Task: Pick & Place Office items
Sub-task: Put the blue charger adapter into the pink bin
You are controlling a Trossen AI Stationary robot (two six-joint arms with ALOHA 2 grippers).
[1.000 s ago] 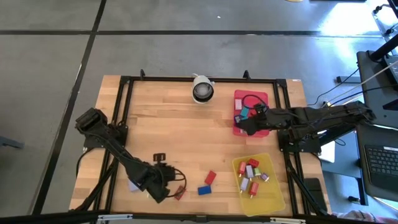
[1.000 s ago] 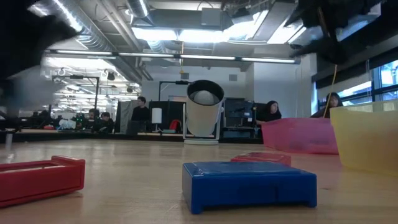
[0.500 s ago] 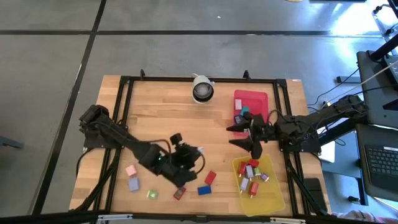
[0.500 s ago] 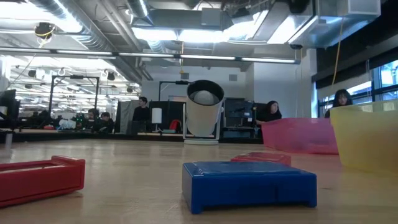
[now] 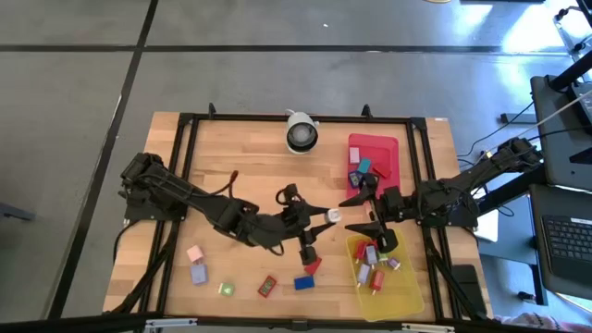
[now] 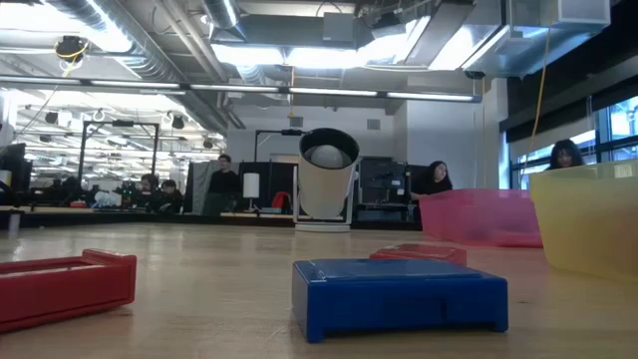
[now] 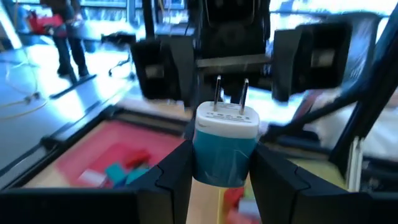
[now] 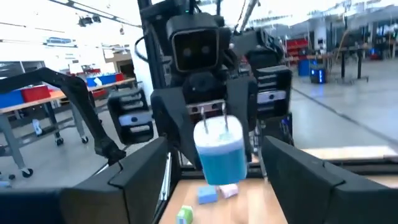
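Teal-and-white plug adapter (image 7: 226, 146) stayed clamped in my left gripper (image 7: 221, 177), carried mid-table toward my spread right gripper (image 8: 214, 180); handover looked next.

- Table (image 5: 259, 171): pale wood, matt, visible grain.
- Blue block (image 6: 399, 292): smooth plastic, faintly glossy (edges catch light).
- Yellow tray (image 5: 407, 289): translucent plastic.
- Plug adapter (image 7: 225, 146): glossy white-and-teal plastic, metal prongs.
- Left pincer (image 7: 221, 177): matt black.
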